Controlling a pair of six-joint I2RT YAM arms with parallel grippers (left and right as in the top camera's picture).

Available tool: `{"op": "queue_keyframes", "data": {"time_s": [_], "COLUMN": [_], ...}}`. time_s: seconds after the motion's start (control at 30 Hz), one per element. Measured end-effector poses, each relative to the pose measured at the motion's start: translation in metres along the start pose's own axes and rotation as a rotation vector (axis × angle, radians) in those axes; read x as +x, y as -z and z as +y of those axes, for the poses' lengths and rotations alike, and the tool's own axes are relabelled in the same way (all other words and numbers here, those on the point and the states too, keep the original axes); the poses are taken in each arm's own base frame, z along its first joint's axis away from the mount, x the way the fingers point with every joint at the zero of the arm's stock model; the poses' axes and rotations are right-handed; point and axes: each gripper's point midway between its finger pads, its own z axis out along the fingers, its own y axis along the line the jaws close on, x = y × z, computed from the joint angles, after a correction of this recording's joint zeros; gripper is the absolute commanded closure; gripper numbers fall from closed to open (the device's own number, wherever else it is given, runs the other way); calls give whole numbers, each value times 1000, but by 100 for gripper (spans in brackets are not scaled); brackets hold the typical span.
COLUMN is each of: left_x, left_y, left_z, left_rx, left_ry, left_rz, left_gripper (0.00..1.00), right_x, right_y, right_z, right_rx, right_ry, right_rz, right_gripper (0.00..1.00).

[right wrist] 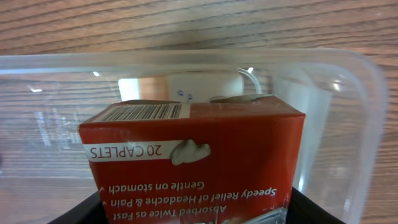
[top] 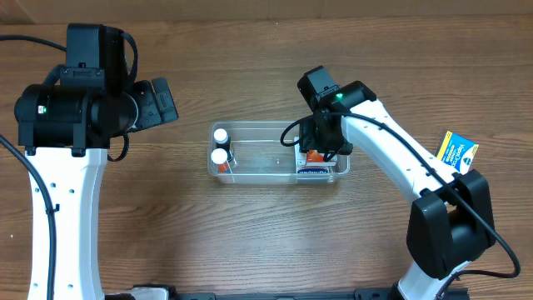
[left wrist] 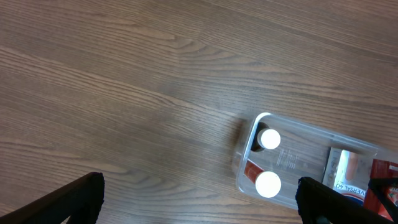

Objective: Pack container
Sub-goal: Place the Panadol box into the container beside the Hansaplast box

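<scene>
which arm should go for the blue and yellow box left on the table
Right. The blue and yellow box lies beside the right arm's elbow, far from the left gripper across the container. The right gripper must first release the red box.

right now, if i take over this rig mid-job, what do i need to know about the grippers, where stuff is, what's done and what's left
left gripper: open and empty, over bare table to the container's left.
right gripper: looks shut on the red box, down in the right end of the container. I can't tell if the box is resting on the bottom.
Done: two white-capped bottles stand in the container's left end.
Left: release the red box, then probably pack the blue-and-yellow box, which lies on the table to the container's right.
</scene>
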Motion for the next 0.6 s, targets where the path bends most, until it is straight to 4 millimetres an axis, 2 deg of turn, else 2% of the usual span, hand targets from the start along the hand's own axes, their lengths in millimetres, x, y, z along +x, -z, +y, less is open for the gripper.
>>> {"op": "queue_keyframes", "data": {"time_s": [0.2, 0.27, 0.3, 0.37, 0.6], "left_x": [0, 0, 0, 0, 0], "left_y": [0, 0, 0, 0, 0], "left_z": [0, 0, 0, 0, 0], "left_rx": [0, 0, 0, 0, 0], "left_ry": [0, 0, 0, 0, 0], "left_rz": [0, 0, 0, 0, 0], "left_gripper": [0, 0, 0, 0, 0], "right_x": [3, 6, 6, 6, 7], "right_y": [-17, -21, -21, -21, -21], "right_z": [-1, -2, -2, -2, -2], "right_rx": [-6, -2, -1, -2, -5], "right_ry": [0, 0, 2, 0, 1], "right_rz": [-8, 0, 0, -1, 3], "right_gripper": [35, 31, 26, 0, 0]}}
